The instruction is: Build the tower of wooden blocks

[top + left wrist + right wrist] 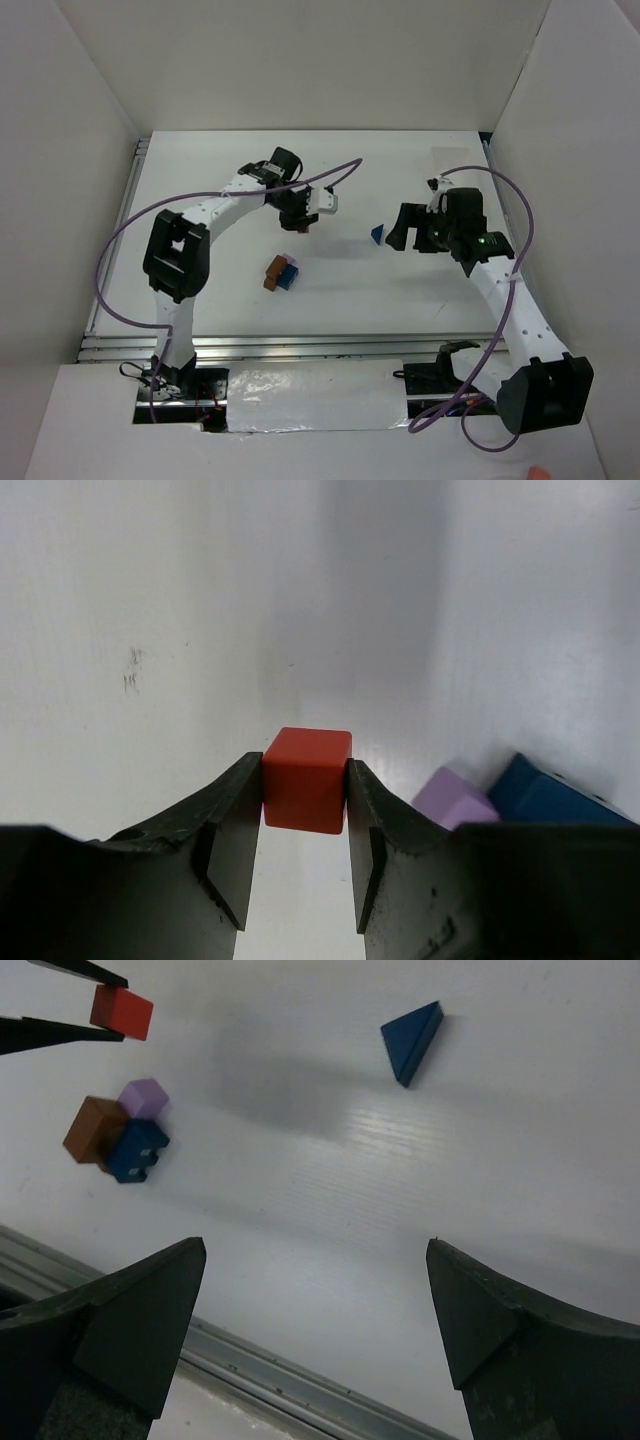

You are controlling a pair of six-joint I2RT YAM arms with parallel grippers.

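Toward the middle of the tabletop (420, 300): the wood block tower (281, 272) is sitting as a tight cluster, with a brown block (94, 1128), a pale purple block (145, 1098) and a dark blue block (138, 1150) touching one another.
Left pincer (306, 785): is pinching a red cube (307, 792) between its fingertips, near the cluster on its far side and not touching it.
Right pincer (317, 1260): is hanging spread wide, gripping nothing, well apart from the cluster.
Blue wedge (412, 1040): is lying alone on the tabletop between the two pincers, just beside the right one.
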